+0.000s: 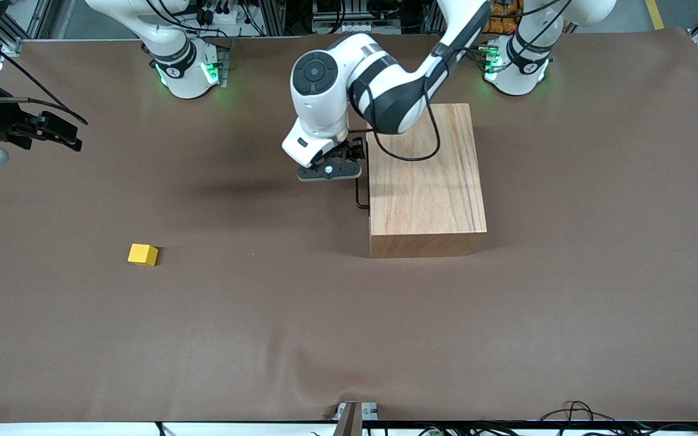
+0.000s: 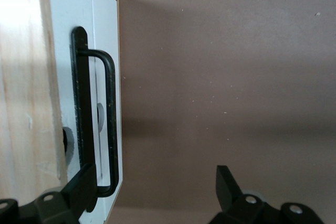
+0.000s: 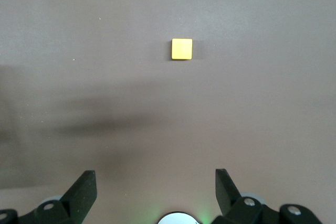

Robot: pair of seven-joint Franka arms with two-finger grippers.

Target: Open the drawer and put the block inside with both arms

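A brown cloth-like cover spreads over the whole worktop (image 1: 264,339), lying in soft ripples along the edge nearest the front camera. Past that edge, loose black cables (image 1: 573,412) curl toward the left arm's end, beside a small metal bracket (image 1: 352,415).

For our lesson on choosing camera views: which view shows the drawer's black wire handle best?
The left wrist view: the handle fills it, standing off the white drawer front, with the open left gripper close by. The front view shows only a sliver of it beside the cabinet. The right wrist view shows none.
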